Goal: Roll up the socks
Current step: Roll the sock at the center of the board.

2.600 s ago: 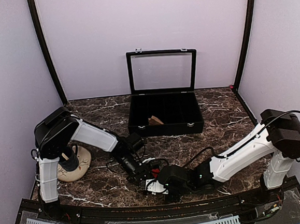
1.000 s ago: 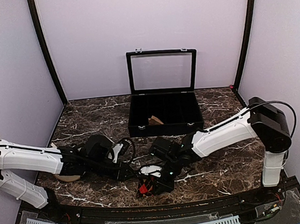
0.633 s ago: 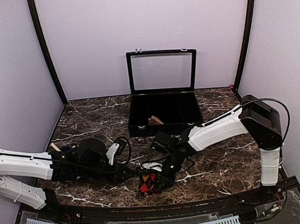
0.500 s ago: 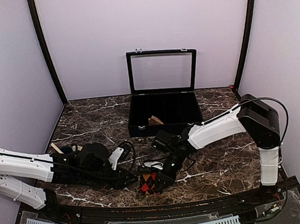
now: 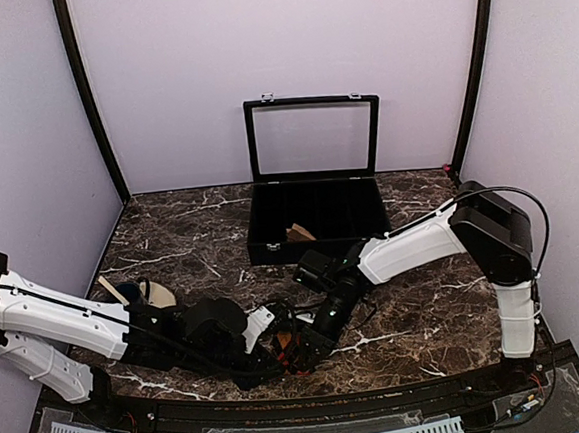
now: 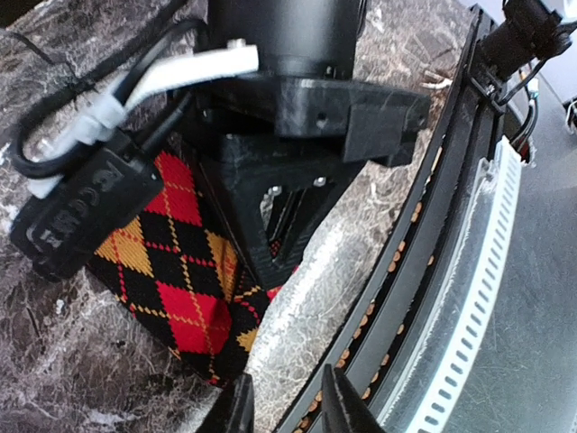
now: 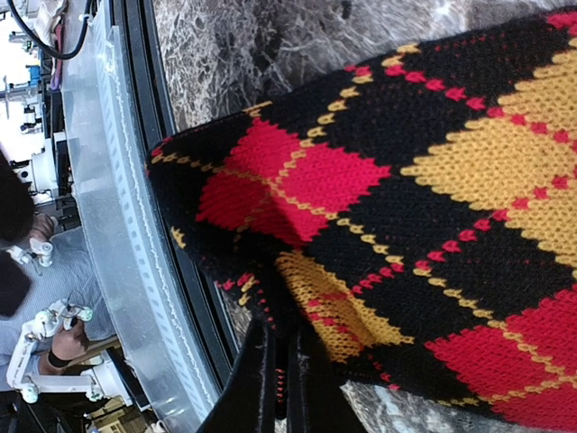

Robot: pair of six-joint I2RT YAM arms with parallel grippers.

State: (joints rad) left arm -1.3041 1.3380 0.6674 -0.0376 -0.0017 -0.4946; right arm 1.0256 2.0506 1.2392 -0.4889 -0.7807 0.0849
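Note:
A red, black and yellow argyle sock [image 5: 286,349] lies bunched on the marble table near the front edge. It also shows in the left wrist view [image 6: 180,271] and fills the right wrist view [image 7: 406,180]. My right gripper [image 5: 306,344] is shut, pinching a fold of the sock's edge between its fingers [image 7: 279,379]. My left gripper [image 5: 268,357] lies low just left of the sock. Its fingers [image 6: 287,410] are slightly apart and empty, over the table's front edge just short of the sock. The right gripper's black body [image 6: 288,198] is straight ahead of it.
A black compartment box [image 5: 319,236] with its glass lid raised stands at the back middle, a tan item [image 5: 298,233] inside it. A beige plate with a dark cup on it stands at the left behind my left arm. The black front rail [image 5: 284,402] runs close below both grippers.
My left arm has swung right along the front edge and its gripper now sits next to the sock. My right gripper has kept hold of the sock and lifted its near edge slightly.

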